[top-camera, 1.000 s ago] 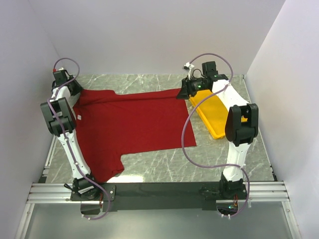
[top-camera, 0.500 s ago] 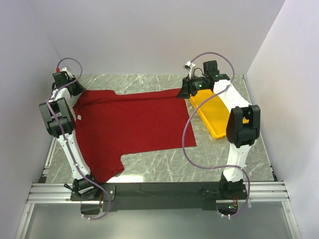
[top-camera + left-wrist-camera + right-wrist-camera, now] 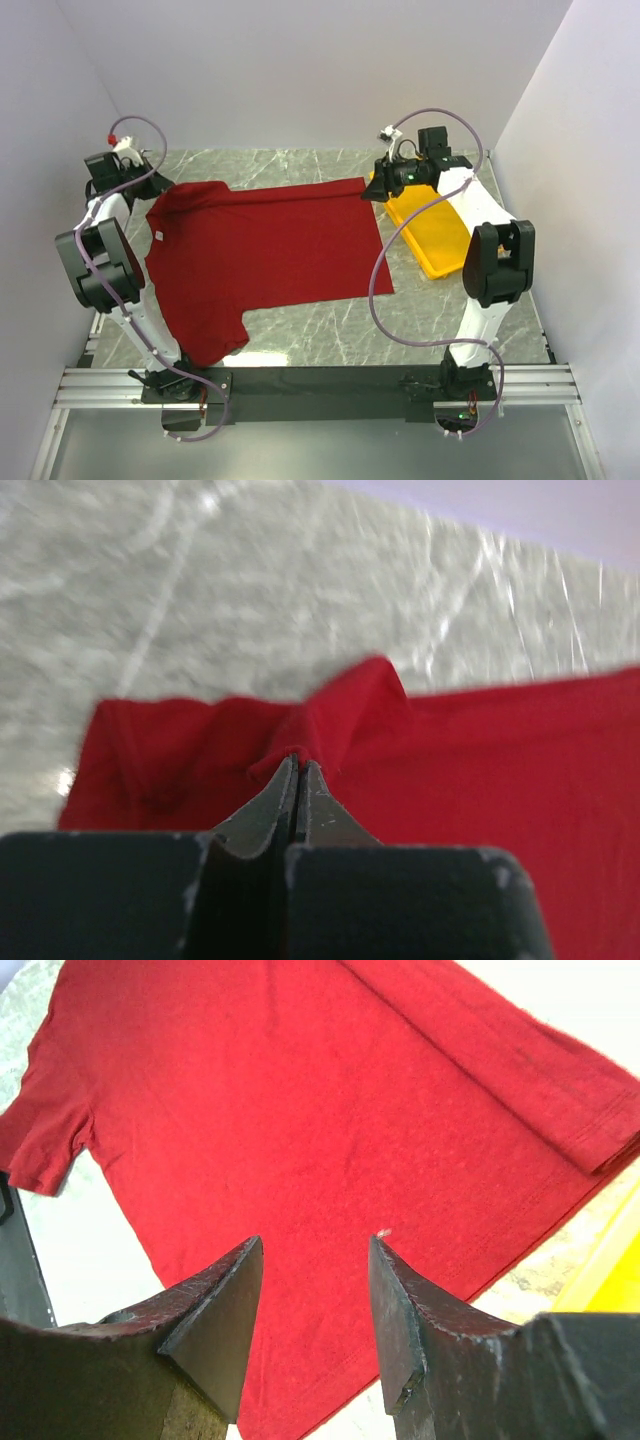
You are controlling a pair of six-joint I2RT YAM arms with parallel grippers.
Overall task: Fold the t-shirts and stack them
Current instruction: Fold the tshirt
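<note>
**Item under inspection.** One plain dark red short-sleeved cloth t-shirt lies spread on the grey-veined marble table top. Its neck end points to the left side and its hem to the right. A small white neck label shows at the left edge. The near sleeve reaches toward the near edge of the table. Most of the body lies flat. The far-left corner is drawn up into a bunched ridge.

**Left gripper.** Clenched. In the left wrist view the two dark fingers meet tip to tip with a fold of the red cloth pinched between them. The fabric rises to a small peak just beyond the tips, and creases run out from it on both sides. In the top view this grip sits at the shirt's far-left corner, by the shoulder and far sleeve, close to the left wall.

**Right gripper.** Released. The fingers stand well apart with nothing between them. In the right wrist view the red cloth fills the ground beneath and beyond the gap, and the stitched hem runs past the right-hand finger. In the top view this gripper is at the shirt's far-right corner, over the hem. The fingertips do not touch the cloth.

**Adjacent object.** A yellow rectangular plastic tray lies to the right of the shirt, set at an angle. Its far end is just beside the hem corner, under the right arm's wrist.
</note>
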